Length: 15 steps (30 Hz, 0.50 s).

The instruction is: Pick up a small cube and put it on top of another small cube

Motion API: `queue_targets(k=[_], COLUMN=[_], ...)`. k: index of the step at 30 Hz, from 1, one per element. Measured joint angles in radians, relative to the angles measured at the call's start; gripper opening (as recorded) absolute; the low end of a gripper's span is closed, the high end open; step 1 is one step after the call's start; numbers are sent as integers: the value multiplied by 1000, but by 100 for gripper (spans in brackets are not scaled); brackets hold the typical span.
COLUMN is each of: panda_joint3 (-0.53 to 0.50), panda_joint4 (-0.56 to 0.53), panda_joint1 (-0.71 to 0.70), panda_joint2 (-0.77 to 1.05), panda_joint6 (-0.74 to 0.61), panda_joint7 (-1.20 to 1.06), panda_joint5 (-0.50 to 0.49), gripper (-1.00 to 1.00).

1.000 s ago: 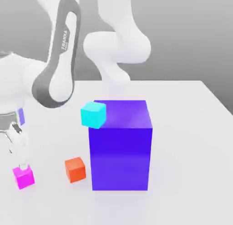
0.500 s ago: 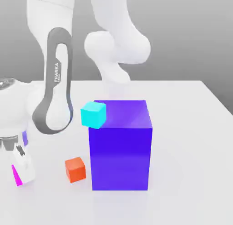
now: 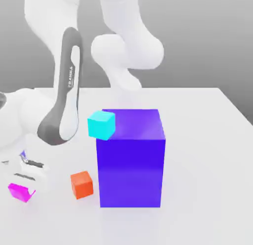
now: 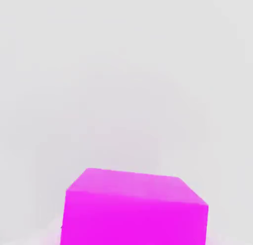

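Small magenta cube (image 3: 21,192) (image 4: 134,209); tilted; at exterior view's left, over table.

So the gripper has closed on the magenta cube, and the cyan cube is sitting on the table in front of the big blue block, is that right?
Not quite. The gripper is shut on the magenta cube, but the cyan cube is not in front of the big blue block. The exterior view shows it at the block's upper corner, on the exterior view's left; the orange cube lies lower, beside the block.
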Motion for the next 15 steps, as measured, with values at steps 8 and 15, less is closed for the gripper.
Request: queue_targets(k=[8,15], panda_joint3=[89,207], panda_joint4=[198,302], panda_joint1=[138,328], panda_joint2=[57,59], panda_joint6=[-62,-120], panda_joint7=[-253,-120], panda_joint5=[-219,-183], gripper=[-100,-100])
